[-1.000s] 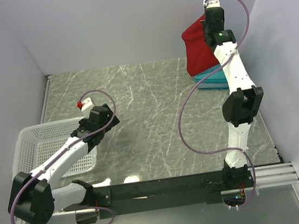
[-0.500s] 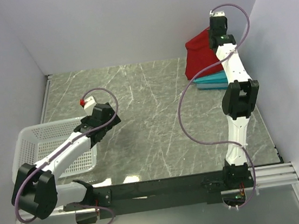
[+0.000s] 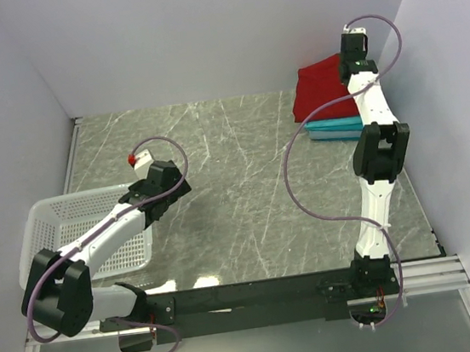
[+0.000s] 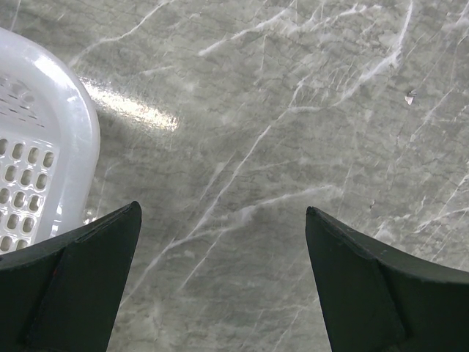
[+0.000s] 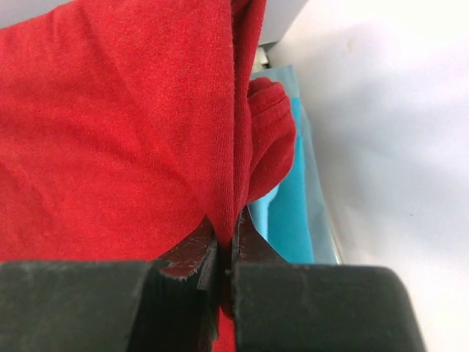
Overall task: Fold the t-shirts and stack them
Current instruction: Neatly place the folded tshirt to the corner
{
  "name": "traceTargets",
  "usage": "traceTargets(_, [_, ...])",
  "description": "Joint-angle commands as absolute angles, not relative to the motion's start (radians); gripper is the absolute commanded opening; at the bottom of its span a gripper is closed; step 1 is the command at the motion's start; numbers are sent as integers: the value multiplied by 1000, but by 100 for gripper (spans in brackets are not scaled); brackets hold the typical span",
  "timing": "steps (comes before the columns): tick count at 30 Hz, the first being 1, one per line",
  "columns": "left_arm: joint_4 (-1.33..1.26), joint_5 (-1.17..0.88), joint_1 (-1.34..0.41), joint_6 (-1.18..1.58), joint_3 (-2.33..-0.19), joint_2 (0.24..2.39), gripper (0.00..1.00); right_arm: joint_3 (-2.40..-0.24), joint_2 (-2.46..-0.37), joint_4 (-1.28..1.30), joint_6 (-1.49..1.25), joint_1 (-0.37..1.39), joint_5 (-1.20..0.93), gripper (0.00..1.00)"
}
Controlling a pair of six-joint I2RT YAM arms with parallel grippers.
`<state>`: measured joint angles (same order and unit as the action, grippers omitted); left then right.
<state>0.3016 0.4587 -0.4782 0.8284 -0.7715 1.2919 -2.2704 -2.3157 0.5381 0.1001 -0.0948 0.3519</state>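
Near left, the left gripper (image 4: 222, 214) hangs with jaws wide apart above the marble table (image 3: 234, 167), beside the white basket (image 4: 69, 121), which the wrist view cuts off. Far right, the right gripper (image 5: 226, 253) is clamped on the red t-shirt (image 3: 323, 88), which partly hides the folded turquoise t-shirt (image 3: 332, 125) beneath.

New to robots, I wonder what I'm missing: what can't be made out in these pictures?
- Top view: the folded stack under the red t-shirt; the right arm covers part, so the shirt count is unclear.
- Right wrist view: the red t-shirt runs past the edges, its whole shape unseen.
- Left wrist view: the basket, cut off by the left edge.
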Motion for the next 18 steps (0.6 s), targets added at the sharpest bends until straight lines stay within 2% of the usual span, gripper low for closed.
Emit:
traceTargets(1, [310, 460, -472, 811, -815, 1302, 99, -2283, -2316, 486, 87, -123, 405, 0])
traceTargets(7, [310, 454, -472, 811, -816, 1305, 99, -2264, -2295, 477, 89, -149, 391, 0])
traceTargets(8, [308, 451, -472, 810, -816, 1304, 99, -2260, -2292, 473, 94, -150, 393, 8])
traceTargets(9, [310, 453, -472, 810, -816, 1302, 99, -2255, -2290, 468, 94, -149, 397, 21])
traceTargets(10, [311, 454, -472, 813, -813, 1299, 99, -2244, -2289, 457, 87, -149, 399, 39])
traceTargets(11, [316, 459, -472, 818, -815, 1296, 99, -2241, -2286, 456, 86, -149, 397, 77])
traceTargets(12, [318, 460, -472, 822, -815, 1289, 100, -2240, -2284, 454, 83, -149, 393, 84])
traceTargets(18, [304, 460, -472, 819, -804, 1238, 99, -2211, -2240, 456, 45, -146, 334, 86])
